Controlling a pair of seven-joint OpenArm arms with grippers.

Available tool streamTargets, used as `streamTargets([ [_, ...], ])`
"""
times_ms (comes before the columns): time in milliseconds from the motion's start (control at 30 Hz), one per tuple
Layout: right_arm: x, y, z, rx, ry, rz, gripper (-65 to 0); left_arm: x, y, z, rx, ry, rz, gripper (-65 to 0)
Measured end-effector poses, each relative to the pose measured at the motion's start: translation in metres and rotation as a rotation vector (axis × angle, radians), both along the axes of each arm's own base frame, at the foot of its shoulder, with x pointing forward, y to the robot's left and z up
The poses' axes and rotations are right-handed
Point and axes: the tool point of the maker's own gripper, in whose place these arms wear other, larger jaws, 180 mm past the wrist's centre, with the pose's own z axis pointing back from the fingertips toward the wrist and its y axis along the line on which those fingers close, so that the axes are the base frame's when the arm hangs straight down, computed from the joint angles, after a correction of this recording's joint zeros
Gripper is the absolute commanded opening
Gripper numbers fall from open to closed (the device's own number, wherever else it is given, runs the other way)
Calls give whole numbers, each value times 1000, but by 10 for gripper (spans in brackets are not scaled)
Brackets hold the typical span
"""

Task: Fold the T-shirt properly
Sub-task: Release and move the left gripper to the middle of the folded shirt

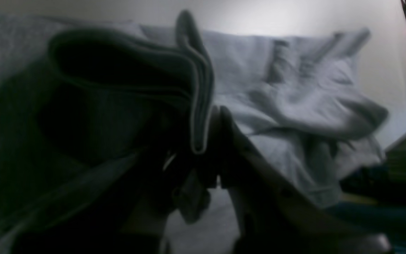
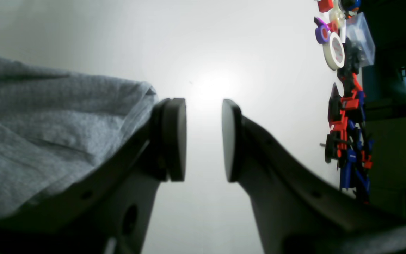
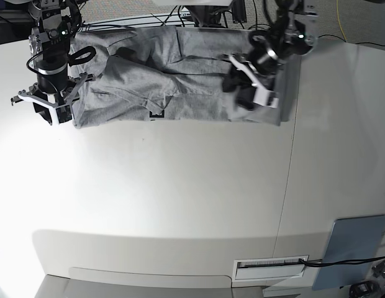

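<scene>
The heather-grey T-shirt (image 3: 174,74) lies rumpled along the far edge of the white table (image 3: 180,186). A bit of black lettering shows near its front hem. My left gripper (image 3: 253,93) is over the shirt's right end. In the left wrist view this gripper (image 1: 214,141) is shut on a lifted, doubled fold of the T-shirt (image 1: 197,98), and the rest of the shirt lies bunched beyond it. My right gripper (image 3: 46,105) is at the shirt's left end. In the right wrist view it (image 2: 203,139) stands open with nothing between its pads (image 2: 174,139), and the T-shirt (image 2: 48,120) lies just beside its left finger.
Tape rolls (image 2: 332,51) and a red-and-blue toy (image 2: 349,141) lie at the table's edge in the right wrist view. A grey-blue panel (image 3: 354,248) sits at the near right corner. A seam (image 3: 289,180) runs down the table's right part. Cables hang behind the far edge.
</scene>
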Motion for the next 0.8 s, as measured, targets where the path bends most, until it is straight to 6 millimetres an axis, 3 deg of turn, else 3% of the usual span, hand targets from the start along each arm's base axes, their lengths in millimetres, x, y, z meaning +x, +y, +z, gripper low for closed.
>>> streamTargets([
  [367, 0, 0, 0, 0, 0, 0, -476, 10, -18, 8, 9, -44, -48, -650],
  [433, 0, 0, 0, 0, 0, 0, -475, 7, -25, 13, -11, -75, -102, -512],
  [533, 0, 0, 0, 0, -1, 0, -475, 1, -49, 39, -139, -176, -214, -335],
  [667, 1, 0, 1, 0, -2, 0, -475, 0, -62, 52, -186, -226, -254, -317],
  [800, 1, 0, 1, 0, -2, 0, -475, 7, -51, 50, -163, -229, -233, -317],
])
